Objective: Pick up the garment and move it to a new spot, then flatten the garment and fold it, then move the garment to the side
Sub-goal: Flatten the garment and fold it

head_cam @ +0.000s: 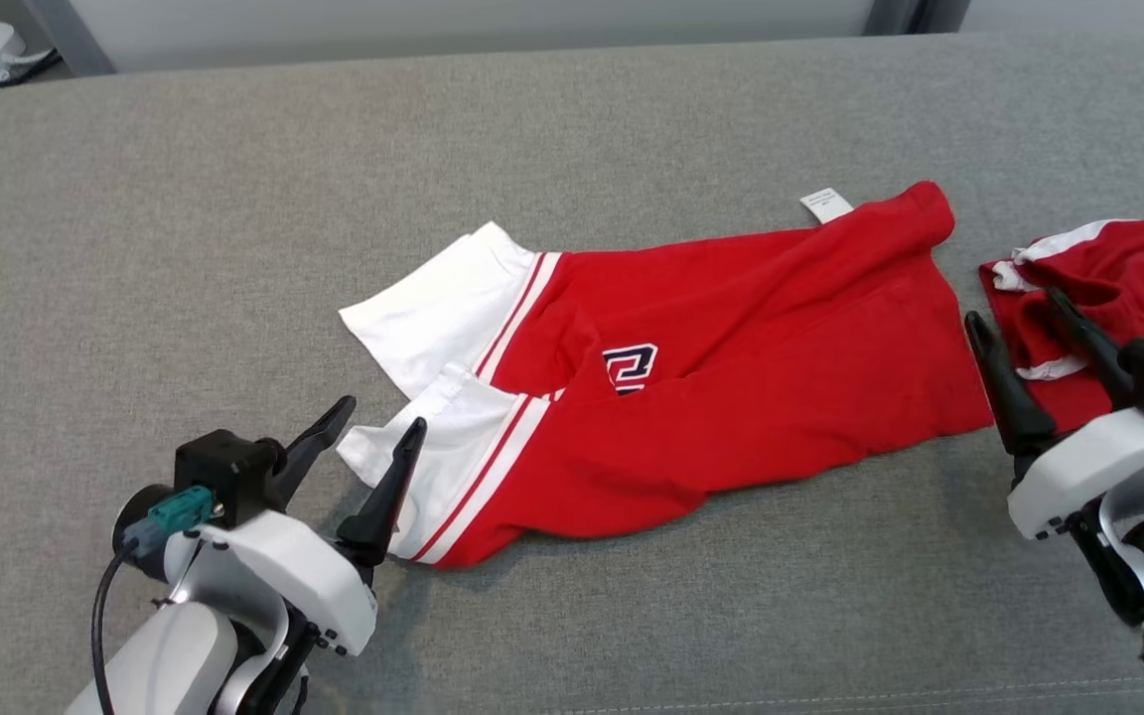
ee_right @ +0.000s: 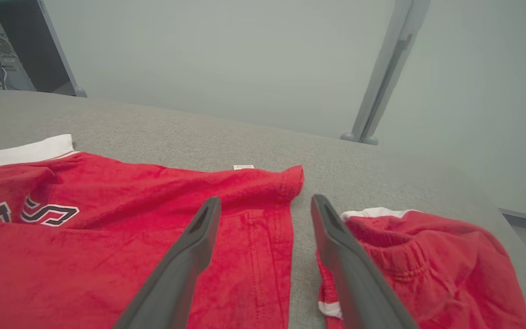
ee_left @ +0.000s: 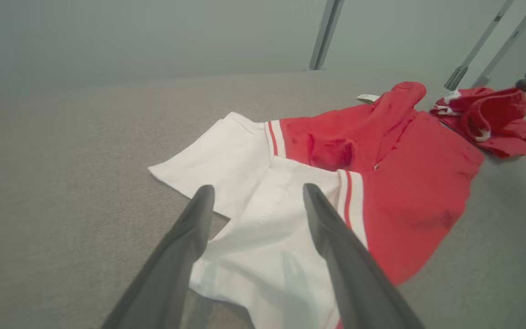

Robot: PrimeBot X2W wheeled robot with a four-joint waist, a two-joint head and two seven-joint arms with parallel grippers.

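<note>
The garment [head_cam: 731,377], red shorts with white leg ends, lies spread but creased at the middle of the grey table [head_cam: 135,248]. Its waist points to the robot's right and its legs to the left. A dark logo [head_cam: 630,367] sits partly tucked into a fold, so its full shape cannot be read. A small white label [head_cam: 827,205] sticks out at the far edge of the waist, its print too small to make out.

The left gripper [head_cam: 378,422] stands open at the near leg end. One finger is over the white cloth and hides a strip of it, the other is over bare table. Whether either tip touches cannot be told.

The right gripper [head_cam: 1014,308] is also open and holds nothing. It stands at the gap between the waist and a second red garment [head_cam: 1118,268]. That one is bunched up, cut off by the right edge of the head view and partly hidden behind the gripper's body, so what it is stays unclear. The right wrist view shows a gathered waistband on it.
</note>
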